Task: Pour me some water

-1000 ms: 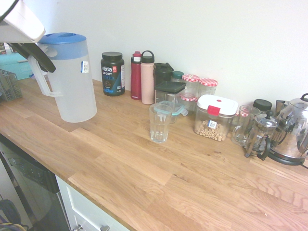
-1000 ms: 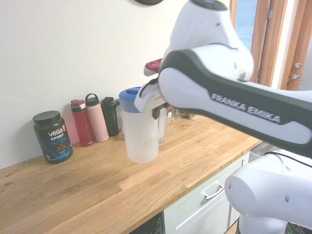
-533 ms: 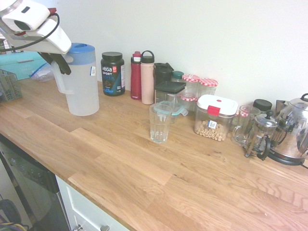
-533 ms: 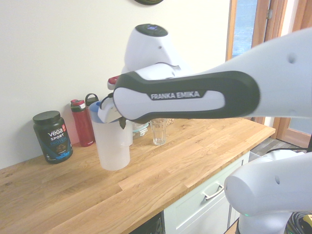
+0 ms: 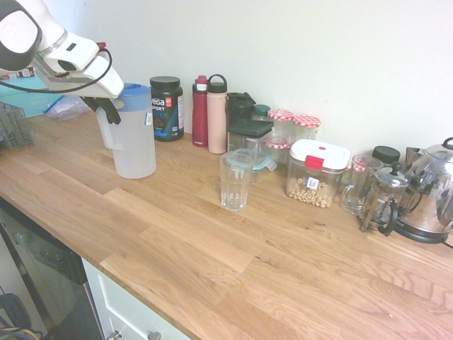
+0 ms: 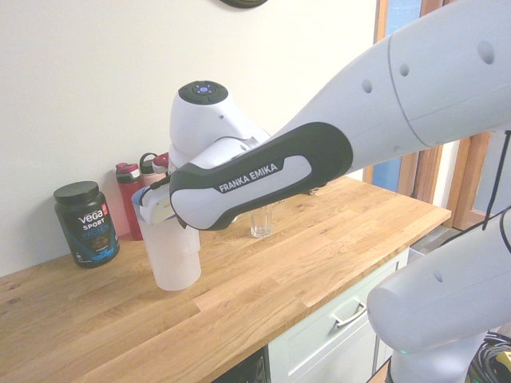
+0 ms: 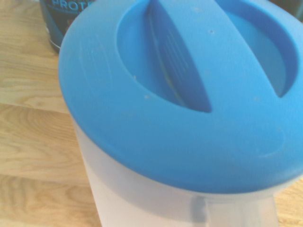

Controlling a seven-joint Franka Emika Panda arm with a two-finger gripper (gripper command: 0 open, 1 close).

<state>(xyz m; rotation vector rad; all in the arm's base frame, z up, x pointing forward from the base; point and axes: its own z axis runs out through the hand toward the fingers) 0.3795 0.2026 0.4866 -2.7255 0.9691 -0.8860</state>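
Note:
A tall frosted-white jug (image 5: 136,142) with a blue lid (image 7: 180,90) stands upright at the back left of the wooden counter (image 5: 212,248), its base at or just above the wood. My gripper (image 5: 107,113) is shut on the jug's side handle, and the arm reaches in from the left. The water is hidden behind the frosted wall; I cannot make out its level. A ribbed clear drinking glass (image 5: 234,181) stands empty and upright in the middle of the counter, well to the right of the jug. From the other side, the jug (image 6: 172,259) sits under my arm and the glass (image 6: 259,222) lies beyond it.
Just behind the jug stands a black protein tub (image 5: 165,108), with a red bottle (image 5: 200,111) and a pink bottle (image 5: 217,115) beside it. Storage jars (image 5: 316,172), a French press (image 5: 382,198) and a kettle (image 5: 432,195) line the back right. A wire rack (image 5: 13,126) is at the far left.
My arm has carried the jug away from the camera, to the right and down, from high at the left to a spot beside the protein tub. The glass has not moved.

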